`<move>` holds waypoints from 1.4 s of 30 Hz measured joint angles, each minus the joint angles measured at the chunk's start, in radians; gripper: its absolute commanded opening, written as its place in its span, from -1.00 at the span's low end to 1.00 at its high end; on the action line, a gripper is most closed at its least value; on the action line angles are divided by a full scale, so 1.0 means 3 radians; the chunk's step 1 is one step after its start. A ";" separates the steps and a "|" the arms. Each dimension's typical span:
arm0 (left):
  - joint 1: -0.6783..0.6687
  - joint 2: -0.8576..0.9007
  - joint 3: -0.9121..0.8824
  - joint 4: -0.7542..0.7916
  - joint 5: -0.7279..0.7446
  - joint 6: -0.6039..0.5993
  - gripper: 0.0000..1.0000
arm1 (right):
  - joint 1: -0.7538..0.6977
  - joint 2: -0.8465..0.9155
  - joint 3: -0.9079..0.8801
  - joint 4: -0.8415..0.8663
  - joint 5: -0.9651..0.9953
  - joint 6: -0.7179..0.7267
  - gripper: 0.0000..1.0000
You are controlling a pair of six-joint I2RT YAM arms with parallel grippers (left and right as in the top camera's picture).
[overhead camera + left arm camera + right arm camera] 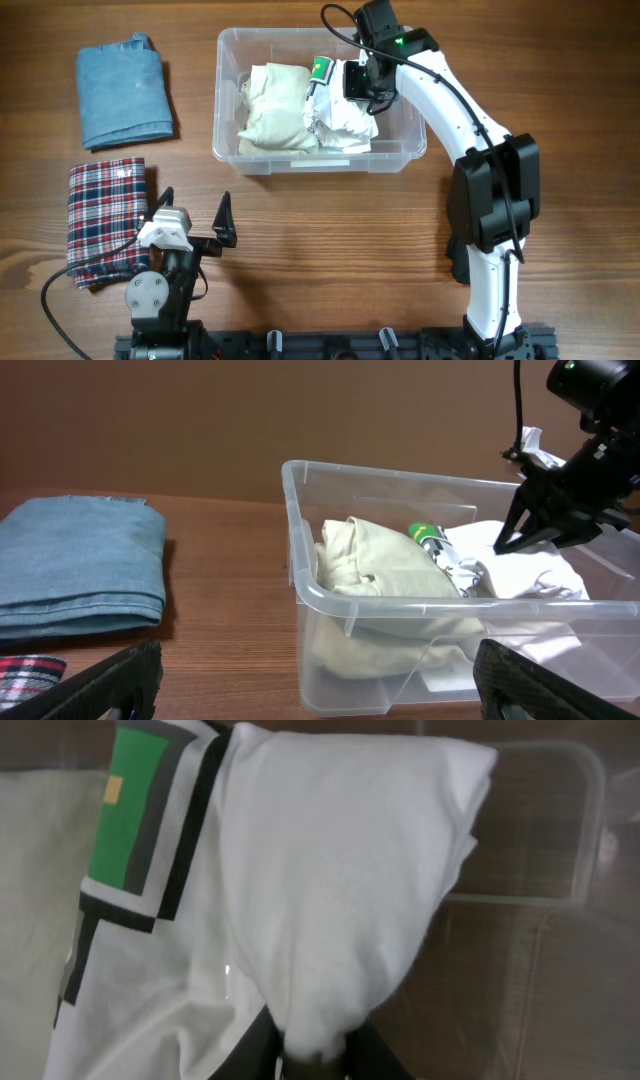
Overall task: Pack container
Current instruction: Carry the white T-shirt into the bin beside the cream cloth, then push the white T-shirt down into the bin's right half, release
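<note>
The left fingers (110, 675) are seen closest, spread wide at the front of the wooden surface (330, 240). A folded plaid cloth (105, 215) is laid just beside them at the left edge, and a folded blue denim garment (122, 88) is placed behind it, well apart from the bin. The container (300, 163) is set at the back middle of the surface. A cream garment (275, 105) is packed into its left half, and a white garment with a green print (345, 125) is bunched in its right half, touching the cream one. The right fingers (522, 520) are lowered into the container and pinched on a fold of the white garment.
</note>
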 measured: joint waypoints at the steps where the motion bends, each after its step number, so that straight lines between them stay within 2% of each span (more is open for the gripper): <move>1: 0.0000 0.0000 0.0000 0.0000 0.0000 0.0000 1.00 | 0.0000 0.0001 0.0000 0.0011 0.0032 -0.0008 -0.45; 2: 0.0000 0.0000 0.0000 0.0000 0.0000 0.0000 0.99 | 0.0000 0.0001 0.0000 0.0031 0.0065 -0.0010 -0.28; 4: 0.0000 0.0000 0.0000 0.0000 0.0000 0.0000 1.00 | -0.0003 0.0001 0.0000 0.0078 0.0114 -0.0046 -0.24; 6: 0.0000 0.0000 0.0000 0.0000 0.0000 0.0000 1.00 | -0.0010 0.0001 0.0000 0.0102 0.0141 -0.0052 -0.08; 11: 0.0000 0.0000 0.0000 0.0000 0.0000 0.0000 1.00 | -0.0038 0.0001 0.0000 0.0135 0.0153 -0.0098 -0.04; 16: 0.0000 0.0000 0.0000 0.0000 0.0000 0.0000 1.00 | -0.0041 0.0001 0.0008 0.0144 0.0093 -0.0201 -0.42; 19: 0.0000 0.0000 0.0000 -0.0001 0.0000 0.0000 1.00 | -0.0041 0.0001 0.0029 0.0196 -0.0253 -0.0309 -0.79; 21: 0.0000 0.0000 0.0000 0.0000 0.0000 0.0000 1.00 | -0.0025 0.0000 0.0029 0.0200 -0.0440 -0.0355 -0.91; 31: 0.0000 0.0000 0.0000 0.0000 0.0000 0.0000 1.00 | 0.0355 0.0001 0.0029 0.0197 -0.0679 -0.0437 -0.91; 42: 0.0000 0.0000 0.0000 0.0000 0.0000 0.0000 0.99 | 0.0374 0.0230 0.0029 0.0169 -0.0683 -0.0333 -0.91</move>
